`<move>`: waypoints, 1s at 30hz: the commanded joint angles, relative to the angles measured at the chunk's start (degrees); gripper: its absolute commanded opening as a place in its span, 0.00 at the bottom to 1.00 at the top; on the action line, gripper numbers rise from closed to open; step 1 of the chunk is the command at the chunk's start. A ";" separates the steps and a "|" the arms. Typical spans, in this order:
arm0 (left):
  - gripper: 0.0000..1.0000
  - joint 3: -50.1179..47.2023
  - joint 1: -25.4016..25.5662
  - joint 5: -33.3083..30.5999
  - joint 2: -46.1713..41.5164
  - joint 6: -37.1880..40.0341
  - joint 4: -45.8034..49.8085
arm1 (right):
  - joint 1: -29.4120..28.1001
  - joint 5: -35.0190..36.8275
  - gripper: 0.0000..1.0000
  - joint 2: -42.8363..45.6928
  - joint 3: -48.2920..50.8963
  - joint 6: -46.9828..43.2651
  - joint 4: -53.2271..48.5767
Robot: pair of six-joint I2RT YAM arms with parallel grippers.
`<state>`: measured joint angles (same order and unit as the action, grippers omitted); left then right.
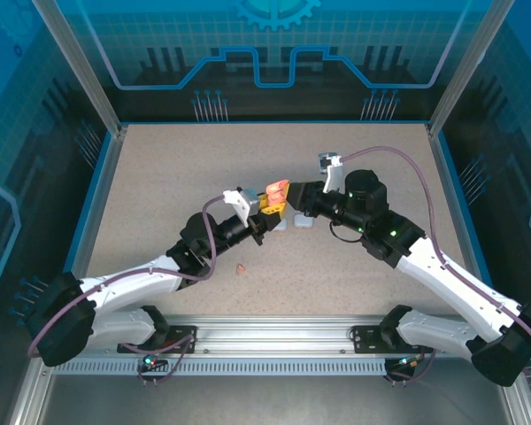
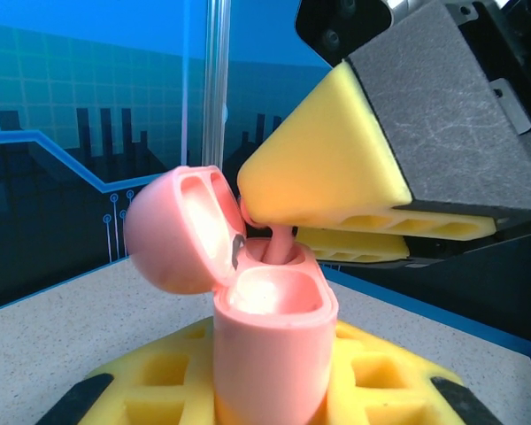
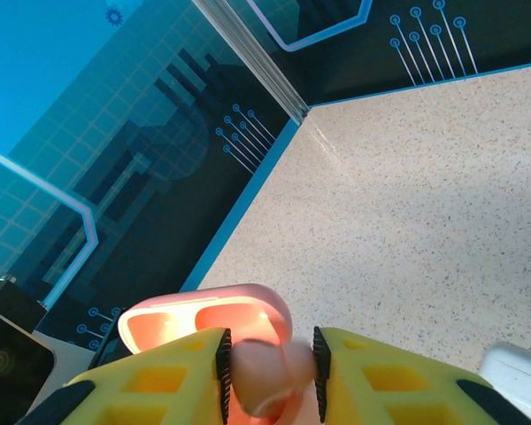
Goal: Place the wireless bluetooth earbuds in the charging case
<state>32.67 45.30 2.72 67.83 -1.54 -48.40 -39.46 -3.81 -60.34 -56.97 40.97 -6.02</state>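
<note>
Left wrist: salmon earbud [image 2: 281, 244] stood at centre frame, stem dipping into the open pink charging case [image 2: 270, 341] | right gripper [image 3: 270, 374] pinched the earbud between yellow fingers [image 2: 323, 168] | left gripper [image 1: 267, 206] clamped the case upright, lid [image 2: 173, 232] swung left | top external: second salmon earbud [image 1: 240, 267] lay loose on table [image 1: 159, 177], lower centre.

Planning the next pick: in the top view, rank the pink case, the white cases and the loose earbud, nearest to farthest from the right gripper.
1. pink case, held up at the right gripper's tips.
2. white cases, on the table just beneath.
3. loose earbud, farthest, beside the left arm.
</note>
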 commanded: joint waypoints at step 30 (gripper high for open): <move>0.00 -0.59 0.51 3.43 -3.32 -0.03 -1.44 | 10.54 -18.76 0.80 2.67 -15.04 -14.52 -26.35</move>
<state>32.62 45.39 4.03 65.76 -1.52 -49.17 -29.85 -15.29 -56.25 -71.22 28.95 -28.60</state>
